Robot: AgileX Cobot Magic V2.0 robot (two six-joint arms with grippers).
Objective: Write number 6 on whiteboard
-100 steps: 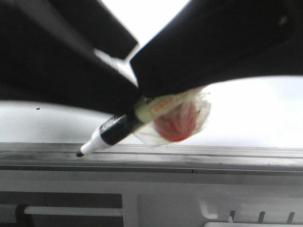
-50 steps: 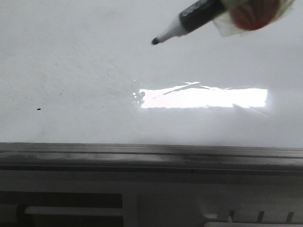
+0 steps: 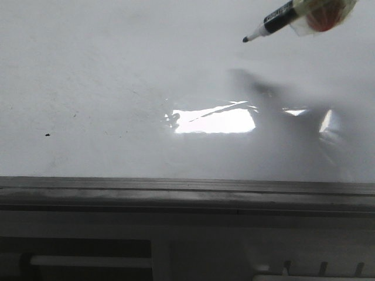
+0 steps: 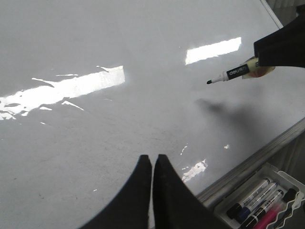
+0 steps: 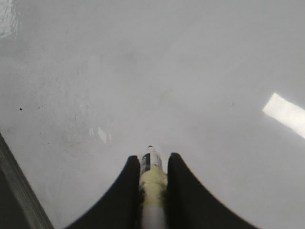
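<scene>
Large glossy whiteboard [image 3: 117, 88] filling nearly every view, flat, streaked with a bright glare patch [image 3: 214, 121] and faint smudges; grey metal edge rail [image 3: 176, 190] along the near side. No number 6 drawn yet: only a tiny black dot [image 3: 47, 135] near the rail, not part of any digit.

Right gripper [image 5: 152, 164] clamped around a marker [image 4: 233, 74], tip pointing forward and down, hovering above the board with its shadow [image 4: 214, 106] lying apart from the tip, so probably not touching. Held angled like a pen, likely to bring the nib down for the first stroke. Pale tape and a reddish lump around the marker barrel, purpose unclear.

Left gripper [image 4: 153, 164] with fingers pressed together, holding nothing, parked low over the board well apart from the marker, seemingly kept out of the writing area.

Small tray of spare markers [image 4: 259, 202] beyond the rail, partly cut off by the frame. Right arm itself mostly out of the front view; exact gap between nib and board hard to judge.
</scene>
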